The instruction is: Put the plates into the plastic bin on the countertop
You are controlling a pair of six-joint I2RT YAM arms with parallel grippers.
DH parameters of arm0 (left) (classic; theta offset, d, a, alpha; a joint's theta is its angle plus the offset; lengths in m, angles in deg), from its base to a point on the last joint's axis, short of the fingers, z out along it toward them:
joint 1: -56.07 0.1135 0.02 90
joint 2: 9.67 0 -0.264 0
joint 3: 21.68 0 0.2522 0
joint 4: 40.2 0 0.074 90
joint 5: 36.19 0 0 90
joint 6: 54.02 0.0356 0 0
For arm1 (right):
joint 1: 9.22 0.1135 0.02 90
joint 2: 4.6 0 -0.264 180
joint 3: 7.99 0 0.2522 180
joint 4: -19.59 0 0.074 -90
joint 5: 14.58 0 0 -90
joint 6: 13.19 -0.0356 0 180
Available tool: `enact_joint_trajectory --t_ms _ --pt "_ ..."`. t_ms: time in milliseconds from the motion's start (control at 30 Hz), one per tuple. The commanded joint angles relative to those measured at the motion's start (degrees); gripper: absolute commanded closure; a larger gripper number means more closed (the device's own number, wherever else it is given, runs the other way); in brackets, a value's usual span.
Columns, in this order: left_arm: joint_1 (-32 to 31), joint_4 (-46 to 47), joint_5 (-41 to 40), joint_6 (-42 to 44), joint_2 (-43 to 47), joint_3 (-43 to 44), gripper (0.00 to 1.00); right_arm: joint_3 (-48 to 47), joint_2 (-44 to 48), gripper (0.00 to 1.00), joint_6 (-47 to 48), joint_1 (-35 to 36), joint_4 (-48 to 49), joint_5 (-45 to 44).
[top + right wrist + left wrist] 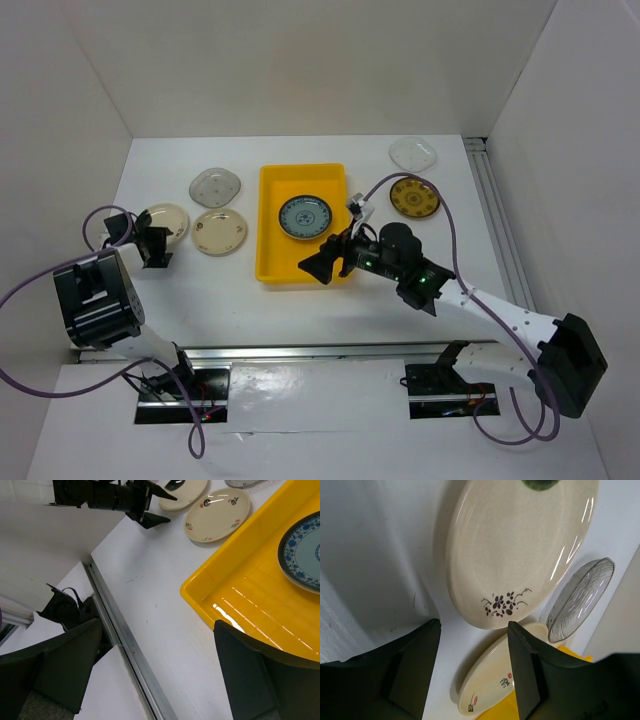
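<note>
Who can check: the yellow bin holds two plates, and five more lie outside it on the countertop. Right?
Not two: the top external view shows one plate, blue-patterned, in the yellow bin. Five more do lie outside it on the countertop.

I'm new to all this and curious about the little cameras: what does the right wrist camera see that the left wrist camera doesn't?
Only right wrist: the blue-patterned plate lying in the yellow bin, and the metal rail. Only left wrist: the dark flower sprig on the nearest cream plate, close up. Both: the red-marked cream plate and part of the bin.
</note>
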Motion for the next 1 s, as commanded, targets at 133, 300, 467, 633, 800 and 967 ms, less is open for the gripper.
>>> enact_joint_trajectory --t_ms 133,300,467,633,800,967 --pt "-1.1 -9.3 -7.5 -1.7 -4.2 1.2 0.35 -0.7 3.4 0.0 -0.3 0.6 1.1 -2.6" --pt "-1.6 -15.9 -11.8 -3.6 -6.1 4.5 0.48 0.3 5.4 0.0 -1.0 0.6 1.1 -3.7" --pt "-2.6 -18.6 -13.0 -4.4 -8.3 6.9 0.72 -0.2 7.5 0.0 -1.0 0.6 -0.6 -4.3" --pt "-2.1 -19.2 -13.5 -4.4 -8.9 6.9 0.87 -0.7 9.2 0.0 0.2 0.6 -2.4 -4.9" --pt "-1.1 -18.6 -11.3 -4.4 -8.9 7.6 1.0 -0.7 9.7 0.0 0.2 0.6 -3.5 -5.5" --pt "-1.1 -20.2 -10.7 -1.8 -3.5 10.8 1.0 -0.7 10.3 0.0 0.7 0.6 -5.6 -6.8"
